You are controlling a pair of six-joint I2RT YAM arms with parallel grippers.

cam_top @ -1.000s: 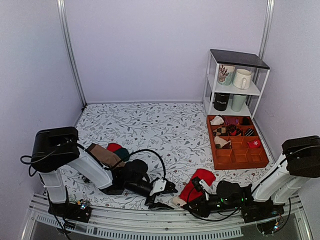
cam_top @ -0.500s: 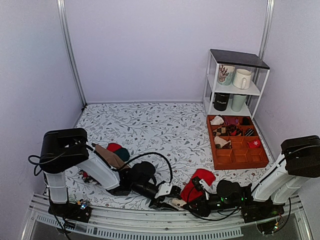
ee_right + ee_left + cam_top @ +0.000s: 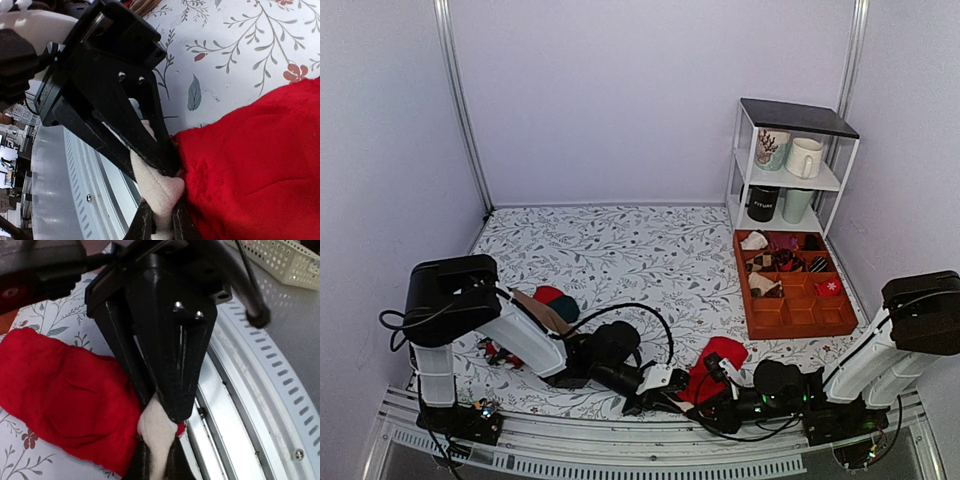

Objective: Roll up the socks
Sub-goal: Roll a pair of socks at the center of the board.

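Two arms, one shelf (image 3: pixel 798 117) with four mugs (image 3: pixel 805 157), one compartment tray (image 3: pixel 798 330), and one bundle of bright red knit: the socks (image 3: pixel 718 362) lie at the near edge of the worktop (image 3: pixel 620 250), between the arms. Their pale beige end (image 3: pixel 157 189) is pinched from opposite sides by the left jaws and the right jaws, both closed tight on it (only the wrist views show this; from above the black jaws hide most of it).

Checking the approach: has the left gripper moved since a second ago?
Yes. The left gripper shifted right, nearer the orange tray, and shut on the socks.
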